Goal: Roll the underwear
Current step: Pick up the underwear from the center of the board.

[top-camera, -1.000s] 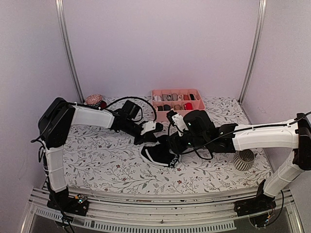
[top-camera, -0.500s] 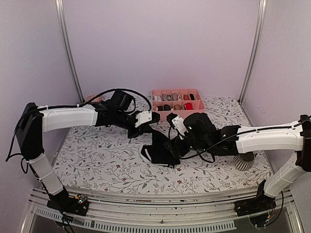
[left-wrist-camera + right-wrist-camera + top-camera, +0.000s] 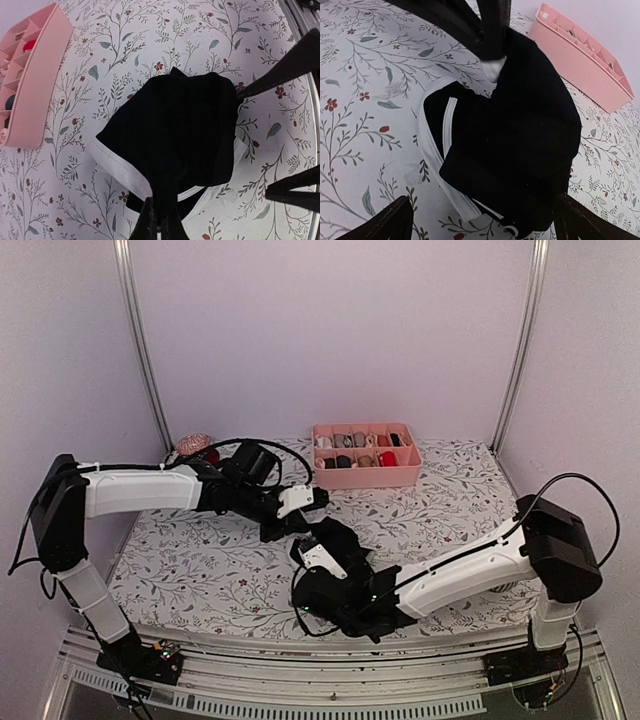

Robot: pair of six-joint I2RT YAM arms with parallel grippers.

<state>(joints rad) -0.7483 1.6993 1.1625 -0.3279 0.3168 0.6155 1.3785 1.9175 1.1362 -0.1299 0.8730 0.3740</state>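
Note:
One black underwear with white trim lies bunched and partly folded on the flowered table, near the middle. My left gripper is at its left edge and is shut on a pinch of the black fabric. In the left wrist view the underwear spreads out beyond the left gripper. My right gripper is on the near side, open. In the right wrist view its two dark fingers stand wide on either side of the underwear without touching it.
A pink divided tray with small fabric bundles stands at the back, also in the right wrist view as the pink tray. A reddish bundle lies at the back left. The right arm lies across the near right of the table.
The right gripper opened and let go of the underwear. Its arm swung from the right side round to the near side. The left gripper kept its hold on the fabric.

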